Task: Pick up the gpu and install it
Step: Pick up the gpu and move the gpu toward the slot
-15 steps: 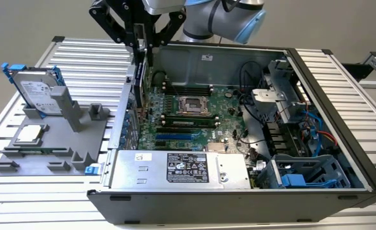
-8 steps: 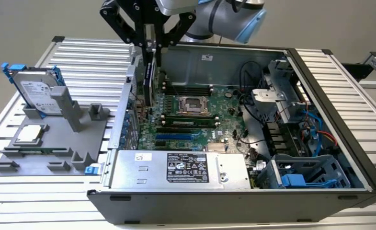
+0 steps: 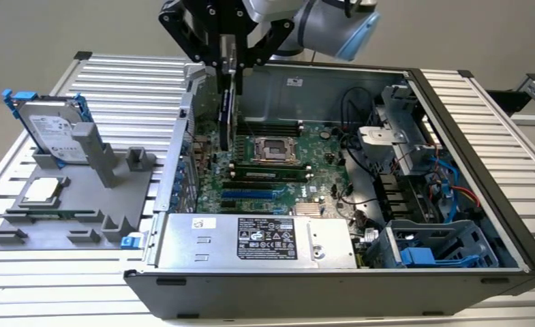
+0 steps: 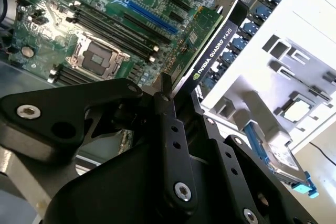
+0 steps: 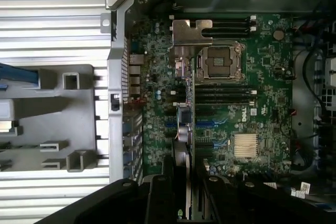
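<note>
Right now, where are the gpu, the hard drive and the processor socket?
gpu [image 4: 212, 51], second wrist view, its black labelled edge.
hard drive [image 3: 54, 131], exterior view, its labelled face.
processor socket [image 5: 220, 60], first wrist view, its centre.

Slatted table [image 3: 112, 75]: computer case [image 3: 340, 296], grey tray [image 3: 76, 204].

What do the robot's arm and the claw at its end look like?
The arm is a smooth silver-grey tube with a rounded light blue cap at its joint. The gripper at its end is matt black, built of flat, jointed link bars that narrow to slim fingers. Silver screw heads mark the pivots in the second wrist view.
</note>
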### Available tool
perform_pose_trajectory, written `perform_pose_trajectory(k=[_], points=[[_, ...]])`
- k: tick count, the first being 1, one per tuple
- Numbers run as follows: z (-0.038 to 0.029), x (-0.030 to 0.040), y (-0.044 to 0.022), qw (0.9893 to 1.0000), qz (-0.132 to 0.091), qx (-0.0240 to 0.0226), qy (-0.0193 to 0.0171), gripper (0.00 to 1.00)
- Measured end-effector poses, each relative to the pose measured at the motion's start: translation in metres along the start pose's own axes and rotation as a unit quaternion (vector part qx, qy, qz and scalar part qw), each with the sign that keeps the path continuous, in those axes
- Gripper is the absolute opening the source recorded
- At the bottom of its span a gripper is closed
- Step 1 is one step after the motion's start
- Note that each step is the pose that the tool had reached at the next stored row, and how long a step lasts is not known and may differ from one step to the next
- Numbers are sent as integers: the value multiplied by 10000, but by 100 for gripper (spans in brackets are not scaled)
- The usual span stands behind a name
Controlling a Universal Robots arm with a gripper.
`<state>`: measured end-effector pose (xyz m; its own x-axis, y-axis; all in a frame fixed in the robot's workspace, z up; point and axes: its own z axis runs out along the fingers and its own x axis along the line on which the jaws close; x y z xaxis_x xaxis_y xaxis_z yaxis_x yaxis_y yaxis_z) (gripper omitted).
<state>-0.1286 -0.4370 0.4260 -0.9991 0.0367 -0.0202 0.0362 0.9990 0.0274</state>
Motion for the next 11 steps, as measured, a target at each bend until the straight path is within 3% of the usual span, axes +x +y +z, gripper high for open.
perform_pose_trajectory(k=[11], points=[[5, -224, 13, 10000, 0, 0, 1, 0]])
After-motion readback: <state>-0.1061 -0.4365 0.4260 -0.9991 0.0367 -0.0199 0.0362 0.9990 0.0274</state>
